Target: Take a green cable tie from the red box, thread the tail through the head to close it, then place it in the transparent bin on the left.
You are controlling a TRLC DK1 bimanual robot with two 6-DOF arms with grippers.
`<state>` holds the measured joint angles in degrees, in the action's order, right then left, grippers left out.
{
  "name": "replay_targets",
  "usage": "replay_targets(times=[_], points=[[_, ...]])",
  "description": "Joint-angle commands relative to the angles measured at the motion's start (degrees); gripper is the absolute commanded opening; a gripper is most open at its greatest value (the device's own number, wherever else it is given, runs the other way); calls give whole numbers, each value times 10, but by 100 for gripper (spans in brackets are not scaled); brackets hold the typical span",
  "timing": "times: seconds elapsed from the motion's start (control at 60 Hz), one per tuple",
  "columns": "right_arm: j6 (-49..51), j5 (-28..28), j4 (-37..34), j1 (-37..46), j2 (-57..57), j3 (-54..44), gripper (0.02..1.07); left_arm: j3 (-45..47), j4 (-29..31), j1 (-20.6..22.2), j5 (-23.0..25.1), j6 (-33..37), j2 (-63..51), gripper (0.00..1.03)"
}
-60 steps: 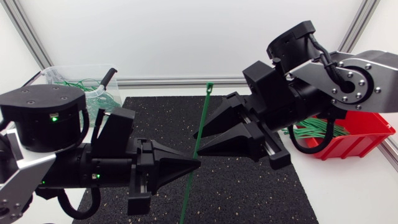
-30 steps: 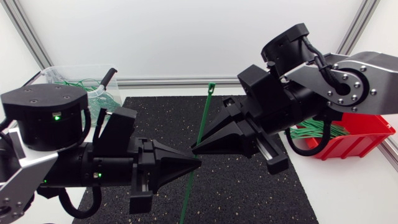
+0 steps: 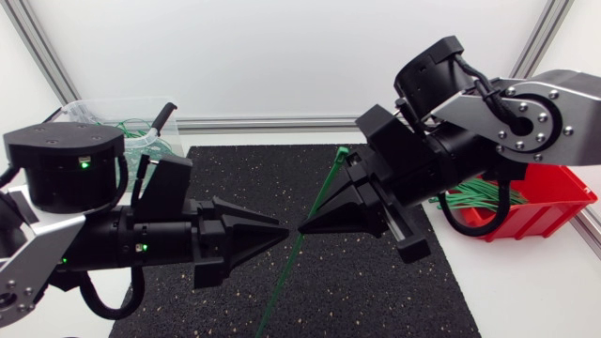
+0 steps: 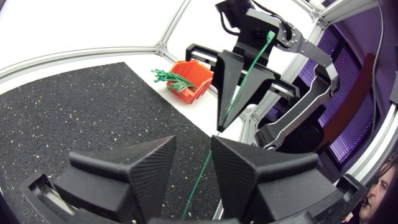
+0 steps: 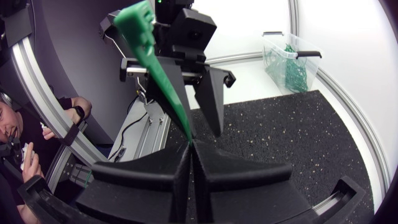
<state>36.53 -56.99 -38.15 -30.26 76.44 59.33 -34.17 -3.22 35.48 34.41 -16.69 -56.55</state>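
Since the earlier frames the right gripper [image 3: 302, 227] has been closed and the green cable tie [image 3: 279, 286] tilted from near upright; its jaws are now clamped on the tie's middle, above the black mat [image 3: 376, 300]; the left gripper [image 4: 193, 140] is held level opposite, tip near tip, jaws apart, the strap passing through the gap; the red box [image 3: 554, 202] is half hidden behind the right arm, the transparent bin [image 3: 94, 113] behind the left; the tie's tail is cut off in the head view.
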Motion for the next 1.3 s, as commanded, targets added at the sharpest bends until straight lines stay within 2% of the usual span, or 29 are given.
replay_targets(times=[0.0, 0.1, 0.183, 0.217, 0.4, 0.517, 0.817, 1.117, 1.283], points=[[13, 12, -28, 0, 18, 20, 8, -11, 3, -25, 0, 3, 8, 69], [16, 39, -52, -5, 27, 22, 8, -19, 12, -52, 4, 2, 10, 81], [33, 47, -86, -9, 45, 27, 8, -29, 22, -66, 5, 3, 8, 96], [34, 49, -94, -11, 53, 29, 8, -32, 24, -68, 13, 3, 7, 98], [54, 54, -146, -24, 104, 48, 8, -39, 16, -75, 83, 3, -11, 98], [64, 54, -169, -33, 136, 60, 8, -42, 5, -73, 101, 3, -26, 97], [101, 43, -214, -45, 185, 87, 8, -52, -17, -46, 105, 12, -80, 97], [118, 33, -218, -44, 199, 89, 8, -74, -49, -34, 105, 10, -128, 96], [121, 28, -219, -38, 197, 89, 8, -69, -63, -31, 105, 10, -125, 89]])
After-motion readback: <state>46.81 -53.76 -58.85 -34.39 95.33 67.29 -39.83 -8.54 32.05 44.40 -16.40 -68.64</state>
